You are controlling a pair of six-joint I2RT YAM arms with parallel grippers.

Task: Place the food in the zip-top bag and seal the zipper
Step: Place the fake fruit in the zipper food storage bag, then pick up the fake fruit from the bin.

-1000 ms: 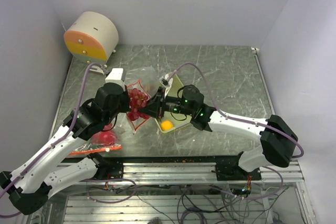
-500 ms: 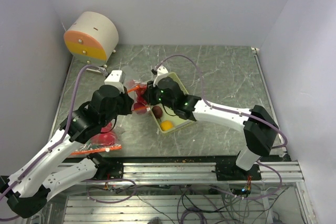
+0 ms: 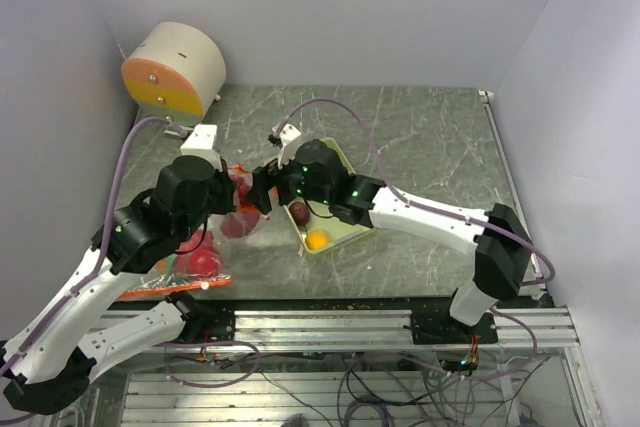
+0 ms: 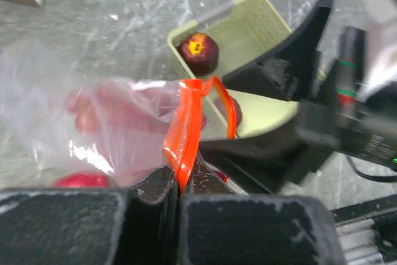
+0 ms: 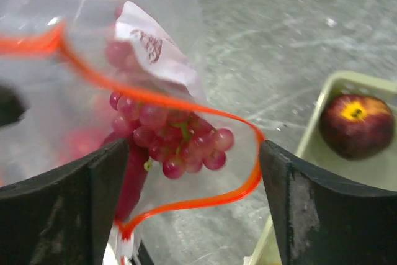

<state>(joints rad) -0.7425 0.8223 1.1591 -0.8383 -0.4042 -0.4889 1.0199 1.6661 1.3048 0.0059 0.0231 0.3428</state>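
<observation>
The clear zip-top bag [image 3: 240, 219] with an orange zipper [image 4: 185, 130] hangs left of the tray. My left gripper [image 4: 178, 181] is shut on the zipper edge and holds the mouth up. A purple-red grape bunch [image 5: 170, 138] lies inside the bag mouth, with other red food blurred behind it. My right gripper [image 5: 193, 172] stands open at the mouth, one finger on each side of the zipper loop, gripping nothing. In the pale green tray [image 3: 345, 169] sit a dark red apple [image 5: 355, 125], a dark round fruit [image 3: 298, 212] and an orange [image 3: 316, 239].
A red fruit [image 3: 198, 262] lies on orange-edged plastic near the table's front left, under the left arm. A round cream and orange drum [image 3: 175, 69] stands at the back left corner. Grey walls close in both sides.
My right gripper shifted slightly left at the bag mouth and opened, leaving the grape bunch inside. The left gripper, still shut on the zipper, shifted slightly left.
</observation>
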